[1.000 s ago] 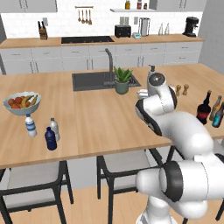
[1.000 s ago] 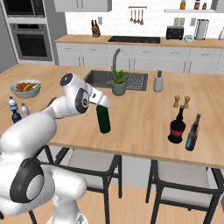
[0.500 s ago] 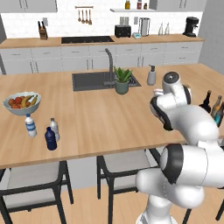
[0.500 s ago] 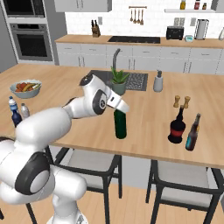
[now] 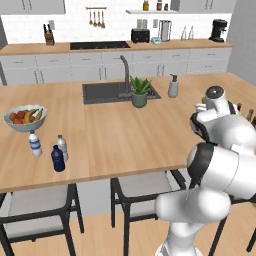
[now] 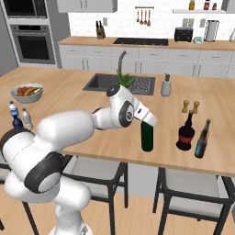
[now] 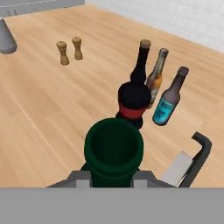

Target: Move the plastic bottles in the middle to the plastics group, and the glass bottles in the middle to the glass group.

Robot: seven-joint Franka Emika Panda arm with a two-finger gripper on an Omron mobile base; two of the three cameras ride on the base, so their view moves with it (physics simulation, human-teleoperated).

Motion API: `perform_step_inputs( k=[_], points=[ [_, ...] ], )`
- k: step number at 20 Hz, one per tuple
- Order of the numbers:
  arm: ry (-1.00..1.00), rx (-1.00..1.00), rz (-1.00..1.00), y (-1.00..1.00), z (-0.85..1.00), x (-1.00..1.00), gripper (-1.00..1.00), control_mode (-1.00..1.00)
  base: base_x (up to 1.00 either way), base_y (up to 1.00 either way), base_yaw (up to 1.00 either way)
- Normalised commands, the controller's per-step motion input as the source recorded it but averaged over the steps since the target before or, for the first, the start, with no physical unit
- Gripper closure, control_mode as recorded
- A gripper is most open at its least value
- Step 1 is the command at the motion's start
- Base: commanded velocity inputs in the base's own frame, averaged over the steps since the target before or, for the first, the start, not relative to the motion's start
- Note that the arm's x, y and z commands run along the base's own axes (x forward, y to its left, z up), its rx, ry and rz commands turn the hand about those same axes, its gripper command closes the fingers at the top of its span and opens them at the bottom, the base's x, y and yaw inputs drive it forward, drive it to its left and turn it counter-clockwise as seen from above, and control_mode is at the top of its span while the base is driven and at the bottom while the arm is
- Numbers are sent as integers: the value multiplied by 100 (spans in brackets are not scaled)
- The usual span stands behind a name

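My gripper [image 6: 148,121] is shut on the neck of the tall dark green bottle [image 6: 147,137], which it holds upright low over the island counter; in the hand view the gripper [image 7: 113,176] clamps the bottle's green mouth [image 7: 113,148]. Just right of it stands the squat black bottle with a red band [image 6: 185,134] [image 7: 133,103]. Beyond that is the glass group: an amber bottle [image 7: 156,78] and a teal bottle [image 7: 168,98] [image 6: 201,140]. Far left stand the blue-label bottle [image 5: 35,143], the navy bottle [image 5: 58,158] and the small clear greyish bottle [image 5: 62,147], close together.
Two wooden shakers [image 6: 190,106] stand behind the black bottle. A soap dispenser [image 6: 166,85], a potted plant [image 5: 139,93] and the sink [image 5: 107,92] lie further back. A fruit bowl [image 5: 24,118] sits at the far left. A chair back [image 7: 199,153] shows at the counter's front edge.
The arm has swung to the right with the green bottle in its grip, bringing it from mid-counter to just left of the black bottle. The other bottles have not moved.
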Motion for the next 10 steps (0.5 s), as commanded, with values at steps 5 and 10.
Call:
perform_step_inputs(
  k=[5,10],
  points=[
    [0,0,-9,-67,0,0,100,-100,0,0,0],
    [0,1,-8,-54,0,0,100,-100,0,0,0]
  ],
)
